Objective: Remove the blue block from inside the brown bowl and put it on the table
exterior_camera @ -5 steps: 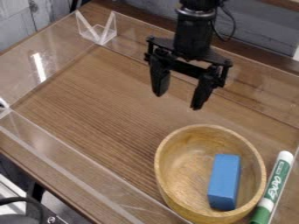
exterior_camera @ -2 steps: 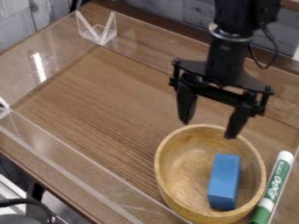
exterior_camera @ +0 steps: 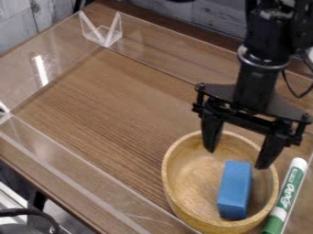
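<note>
Gripper [exterior_camera: 248, 146] spread wide and empty, pointing straight down above the far half of the brown bowl [exterior_camera: 184, 178]. Fingers (both dark, long) hanging just over the far rim, one toward the bowl's middle, the other toward its right side.

Blue block [exterior_camera: 235, 188] lying flat inside the bowl, right of centre, long axis running roughly away from the camera, near end close to the bowl's near wall. Not yet touched. Green-and-white marker [exterior_camera: 284, 202] lying on the table [exterior_camera: 110, 91] just outside the bowl's right rim.

Hazards from this position:

- Finger strike on the rim. Likely if lowered without first moving nearer over the block; a thick rim directly under a fingertip means a jolt or a tipped bowl.
- Misaligned closure. Opening appears to run across the block's short side, which suits a grasp; a small offset, however, would push the block along the curved floor instead of clamping it.
- Block wedged against the wall. A one-sided shove could press it into the near wall and tilt it, leaving the fingers to shut on a corner.
- Marker contact. Right finger close to that side; drifting further right risks rolling the marker.
- Bowl dragged upward. Possible if a finger catches the inner wall during lifting.
</note>
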You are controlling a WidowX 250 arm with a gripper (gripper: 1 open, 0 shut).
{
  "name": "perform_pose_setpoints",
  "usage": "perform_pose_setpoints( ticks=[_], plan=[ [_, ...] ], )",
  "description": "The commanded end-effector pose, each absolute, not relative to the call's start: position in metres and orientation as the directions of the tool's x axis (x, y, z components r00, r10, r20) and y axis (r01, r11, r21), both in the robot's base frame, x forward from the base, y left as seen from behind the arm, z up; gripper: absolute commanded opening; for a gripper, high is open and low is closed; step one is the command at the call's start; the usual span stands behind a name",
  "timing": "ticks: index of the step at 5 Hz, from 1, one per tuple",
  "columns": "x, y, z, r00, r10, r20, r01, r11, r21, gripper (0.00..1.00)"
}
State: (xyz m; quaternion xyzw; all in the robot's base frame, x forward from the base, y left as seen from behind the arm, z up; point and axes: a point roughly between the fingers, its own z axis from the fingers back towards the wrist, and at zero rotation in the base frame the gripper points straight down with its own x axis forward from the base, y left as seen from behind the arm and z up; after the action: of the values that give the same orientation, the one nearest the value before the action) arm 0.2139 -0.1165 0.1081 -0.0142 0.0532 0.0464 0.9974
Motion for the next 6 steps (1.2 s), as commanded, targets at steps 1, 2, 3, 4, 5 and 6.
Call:
perform_pose_setpoints(
  ticks=[1, 2, 3, 4, 5, 6],
  plan=[
    [0.212, -0.124, 0.117, 0.994, 0.085, -0.066, -0.089, 0.995, -0.055, 1.0],
    [0.208, -0.127, 0.112, 0.994, 0.094, -0.063, -0.098, 0.993, -0.059, 1.0],
    [0.207, -0.13, 0.105, 0.993, 0.102, -0.055, -0.105, 0.992, -0.069, 1.0],
    [0.208, -0.131, 0.103, 0.993, 0.105, -0.046, -0.108, 0.991, -0.082, 1.0],
    [0.209, -0.131, 0.1, 0.993, 0.109, -0.041, -0.112, 0.989, -0.093, 1.0],
    [0.211, -0.132, 0.097, 0.993, 0.113, -0.032, -0.116, 0.988, -0.103, 1.0]
  ],
)
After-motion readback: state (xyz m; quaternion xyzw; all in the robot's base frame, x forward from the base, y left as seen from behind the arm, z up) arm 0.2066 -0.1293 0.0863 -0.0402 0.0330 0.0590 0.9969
